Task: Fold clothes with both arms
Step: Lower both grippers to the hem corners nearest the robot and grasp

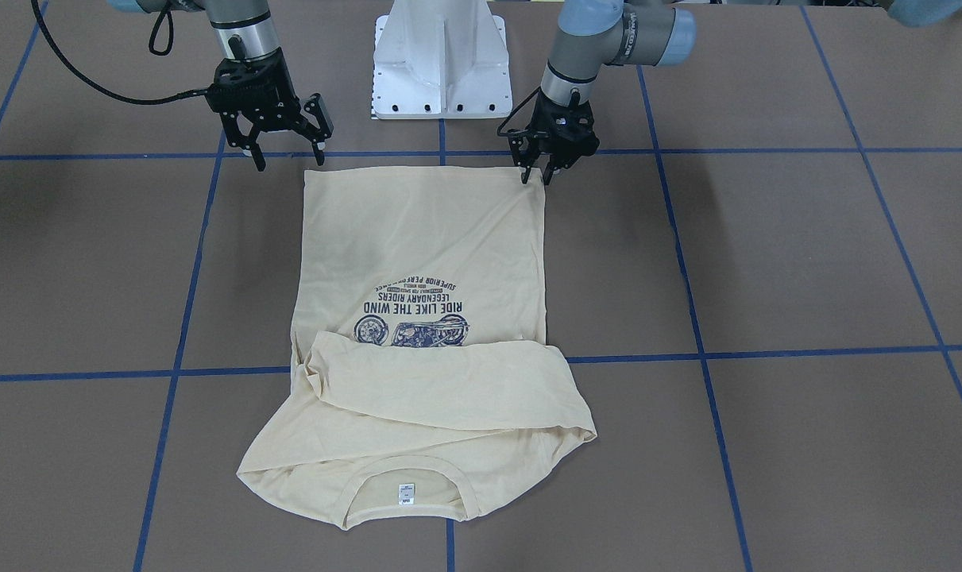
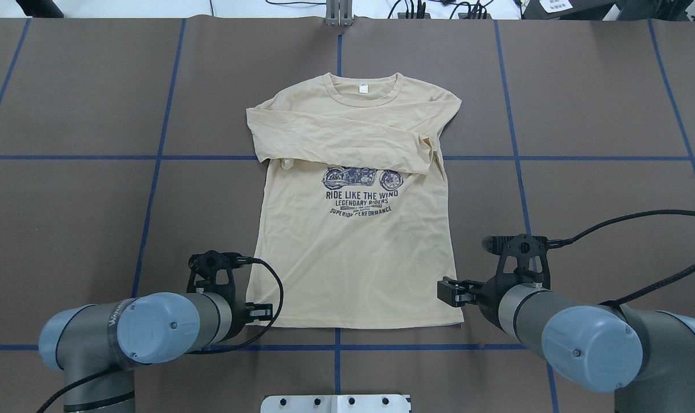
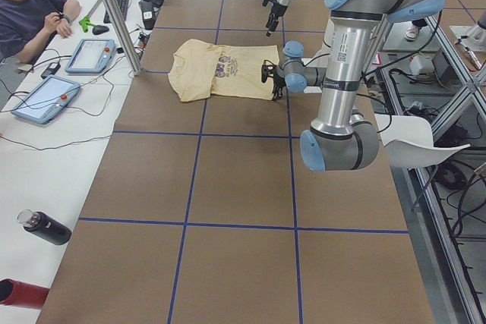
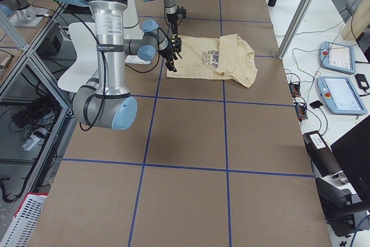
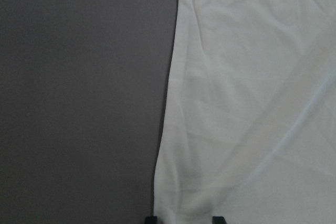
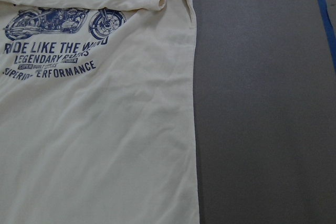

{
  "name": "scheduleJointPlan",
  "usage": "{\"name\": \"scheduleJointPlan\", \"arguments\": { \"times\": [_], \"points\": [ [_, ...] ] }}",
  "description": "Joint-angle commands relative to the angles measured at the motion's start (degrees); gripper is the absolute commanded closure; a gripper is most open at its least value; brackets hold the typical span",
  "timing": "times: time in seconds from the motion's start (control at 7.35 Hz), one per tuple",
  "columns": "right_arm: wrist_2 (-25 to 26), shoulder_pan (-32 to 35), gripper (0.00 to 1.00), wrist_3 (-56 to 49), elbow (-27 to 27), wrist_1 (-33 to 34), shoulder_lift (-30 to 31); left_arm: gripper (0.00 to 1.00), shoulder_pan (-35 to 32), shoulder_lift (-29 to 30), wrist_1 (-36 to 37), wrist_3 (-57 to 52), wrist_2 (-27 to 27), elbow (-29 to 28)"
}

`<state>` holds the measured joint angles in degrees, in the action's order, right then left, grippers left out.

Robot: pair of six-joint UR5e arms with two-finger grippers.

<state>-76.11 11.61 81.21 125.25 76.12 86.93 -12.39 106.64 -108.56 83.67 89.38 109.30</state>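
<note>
The pale cream-yellow shirt [image 1: 425, 254] lies flat and face up on the brown table, its collar and white tag [image 1: 406, 492] away from the robot. Both sleeves are folded across the chest, just above the navy motorcycle print [image 2: 361, 179]. My left gripper [image 1: 537, 176] is low at one hem corner. In the left wrist view its fingertips [image 5: 151, 219] stand apart, with the shirt's edge [image 5: 252, 103] between them. My right gripper [image 1: 288, 159] is open and empty, raised above the table beside the other hem corner. The right wrist view shows the shirt's side edge [image 6: 105, 145] but no fingers.
The white pedestal base [image 1: 441, 59] stands behind the hem, between the arms. Blue tape lines [image 1: 766, 352] grid the table. In the exterior left view an operator [image 3: 30, 13], tablets [image 3: 91, 55], a metal post [image 3: 114, 13] and a bottle [image 3: 45, 227] are along the left side.
</note>
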Motion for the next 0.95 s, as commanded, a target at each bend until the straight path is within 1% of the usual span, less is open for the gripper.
{"name": "scheduleJointPlan", "arguments": {
  "times": [0.0, 0.14, 0.27, 0.54, 0.68, 0.82],
  "points": [
    [0.0, 0.0, 0.00, 0.0, 0.0, 0.0, 0.0, 0.60, 0.1, 0.0, 0.0, 0.0, 0.0, -0.3],
    [0.0, 0.0, 0.00, 0.0, 0.0, 0.0, 0.0, 0.78, 0.0, 0.1, 0.0, 0.0, 0.0, -0.2],
    [0.0, 0.0, 0.00, 0.0, -0.1, 0.1, 0.0, 1.00, 0.0, 0.1, 0.0, 0.2, 0.0, 0.1],
    [0.1, -0.2, 0.00, 0.2, -1.1, 0.0, -0.4, 1.00, 0.0, 0.3, 0.0, 0.1, -0.1, 1.1],
    [0.7, -0.6, 0.00, 0.5, -2.9, 0.0, -2.3, 1.00, 0.0, 0.3, 0.1, 0.1, -0.1, 1.3],
    [3.4, -2.7, 0.00, 1.0, -5.5, -0.2, -3.6, 1.00, 0.0, 0.5, 0.1, 0.4, 0.0, 1.4]
  ]
}}
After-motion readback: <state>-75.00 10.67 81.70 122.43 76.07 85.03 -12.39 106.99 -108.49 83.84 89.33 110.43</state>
